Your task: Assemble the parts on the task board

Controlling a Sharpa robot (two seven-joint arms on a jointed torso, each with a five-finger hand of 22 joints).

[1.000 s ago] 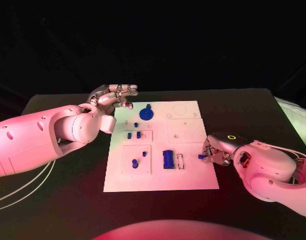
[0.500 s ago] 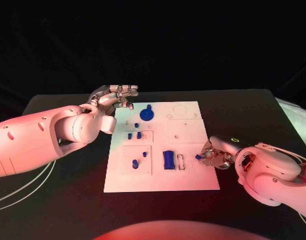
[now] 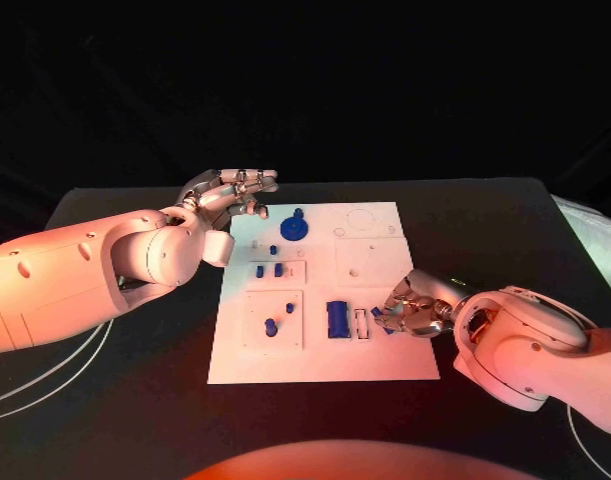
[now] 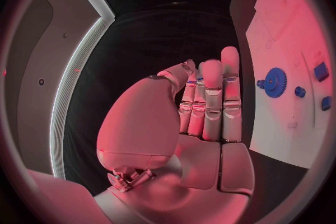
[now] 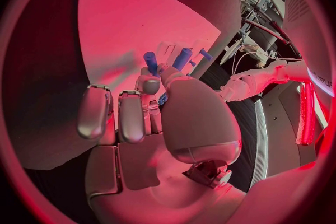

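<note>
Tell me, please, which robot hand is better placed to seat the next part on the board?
The right robot hand: it pinches a small blue part over the task board, beside the tall blue block. The left robot hand hangs empty off the board's far corner.

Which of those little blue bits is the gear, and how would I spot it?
Start from the white task board in the middle of the black table and look to its far end, close to the robot's left hand. The gear lies there: a round blue toothed disc, the broadest blue piece, while its neighbours are small pegs and blocks.
</note>
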